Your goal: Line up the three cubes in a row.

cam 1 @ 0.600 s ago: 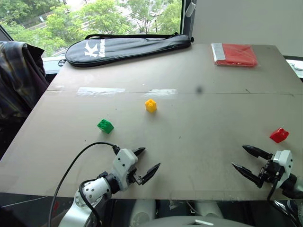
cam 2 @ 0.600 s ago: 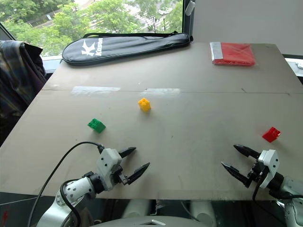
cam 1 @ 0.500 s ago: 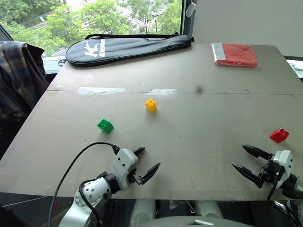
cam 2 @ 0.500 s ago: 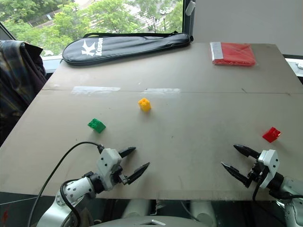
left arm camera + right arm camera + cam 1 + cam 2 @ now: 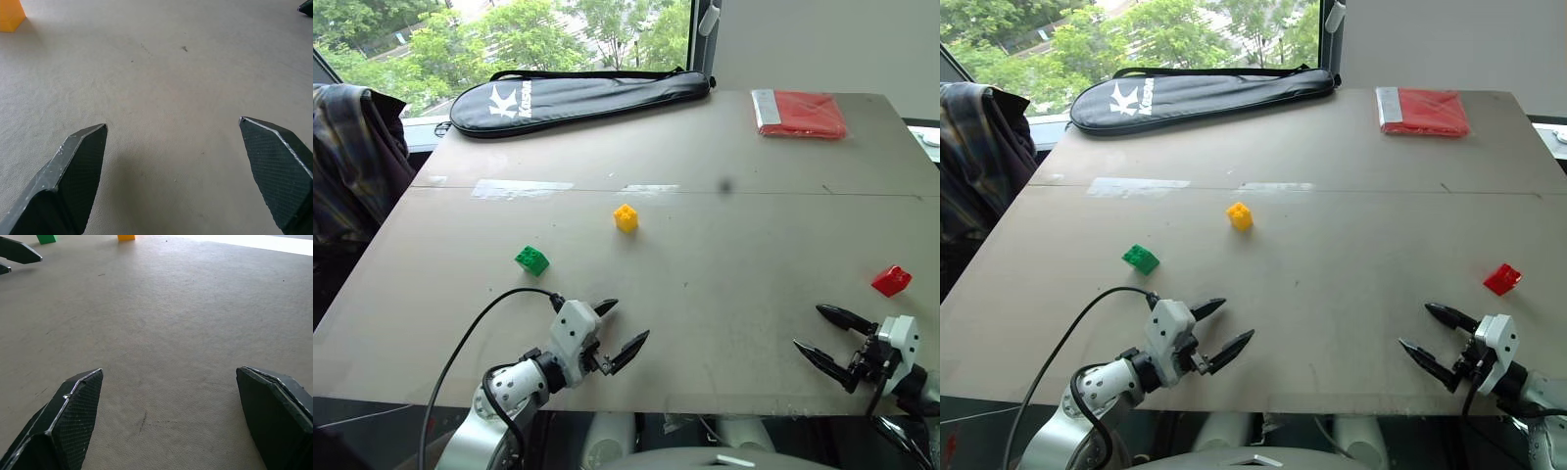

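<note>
Three small cubes lie apart on the grey table (image 5: 724, 245): yellow (image 5: 626, 217) near the middle, green (image 5: 531, 259) to its near left, red (image 5: 891, 280) far to the right. My left gripper (image 5: 628, 320) hovers open by the near edge, below the green and yellow cubes, with nothing between its fingers. My right gripper (image 5: 809, 327) is open too, near the front right, a short way from the red cube. The left wrist view shows the yellow cube (image 5: 10, 14) far ahead. In the right wrist view the green cube (image 5: 46, 239) and yellow cube (image 5: 126, 237) are distant.
A black racket bag (image 5: 578, 98) lies along the far edge. A flat red packet (image 5: 800, 113) sits at the far right corner. A plaid jacket (image 5: 352, 166) hangs beside the table's left side. Strips of tape (image 5: 522, 187) cross the table's seam.
</note>
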Controlling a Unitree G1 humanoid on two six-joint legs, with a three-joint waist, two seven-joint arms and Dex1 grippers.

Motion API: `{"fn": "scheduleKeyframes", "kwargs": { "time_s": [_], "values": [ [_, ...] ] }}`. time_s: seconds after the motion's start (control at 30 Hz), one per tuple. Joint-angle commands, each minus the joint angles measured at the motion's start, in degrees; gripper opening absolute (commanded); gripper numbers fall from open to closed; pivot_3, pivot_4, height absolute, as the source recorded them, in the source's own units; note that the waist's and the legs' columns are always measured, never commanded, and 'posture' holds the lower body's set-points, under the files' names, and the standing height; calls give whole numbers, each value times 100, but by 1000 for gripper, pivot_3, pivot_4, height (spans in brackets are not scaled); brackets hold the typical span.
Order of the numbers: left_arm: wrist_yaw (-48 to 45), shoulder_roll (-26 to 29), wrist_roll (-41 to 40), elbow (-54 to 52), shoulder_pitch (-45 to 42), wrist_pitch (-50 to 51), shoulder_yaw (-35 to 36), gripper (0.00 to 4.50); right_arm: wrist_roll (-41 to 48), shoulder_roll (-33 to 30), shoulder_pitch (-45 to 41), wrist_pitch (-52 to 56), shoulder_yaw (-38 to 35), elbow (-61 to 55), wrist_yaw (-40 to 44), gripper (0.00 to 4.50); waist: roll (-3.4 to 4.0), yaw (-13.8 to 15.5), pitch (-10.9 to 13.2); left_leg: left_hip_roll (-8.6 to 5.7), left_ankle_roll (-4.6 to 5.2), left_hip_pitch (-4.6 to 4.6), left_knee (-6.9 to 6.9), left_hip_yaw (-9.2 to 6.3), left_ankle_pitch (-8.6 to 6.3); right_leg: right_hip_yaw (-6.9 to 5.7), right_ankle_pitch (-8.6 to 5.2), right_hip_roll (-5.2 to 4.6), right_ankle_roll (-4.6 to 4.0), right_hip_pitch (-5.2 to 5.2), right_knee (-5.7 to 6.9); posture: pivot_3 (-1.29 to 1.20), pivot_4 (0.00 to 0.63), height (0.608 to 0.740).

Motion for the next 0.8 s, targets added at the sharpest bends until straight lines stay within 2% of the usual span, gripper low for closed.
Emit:
{"fn": "scheduleKeyframes", "kwargs": {
  "time_s": [0.03,0.57,0.67,0.8],
  "values": [
    [-54,30,-113,-229,-54,-31,61,4398,2,11,47,-62,-73,-227,-62,4500,0,0,0,0,0,0,0,0,0,0,0,0,0,0,0,0,150,708],
    [-343,192,-181,-94,-545,239,-59,4398,124,137,471,-71,-288,-603,-412,4500,1,2,-1,-1,0,1,1,-1,0,0,1,1,-1,2,3,0,150,708],
    [-554,332,-296,-79,-852,432,-80,4398,213,278,729,12,-579,-852,-816,4500,1,14,-1,-1,0,-1,1,-4,0,-3,1,2,-1,1,6,0,150,708],
    [-1088,589,-541,45,-1383,635,-143,4398,-3,569,954,146,-1051,-1195,-1883,4500,-1,9,-3,-1,-1,-1,8,-3,1,-1,0,2,-1,2,15,0,150,708]
  ]
}}
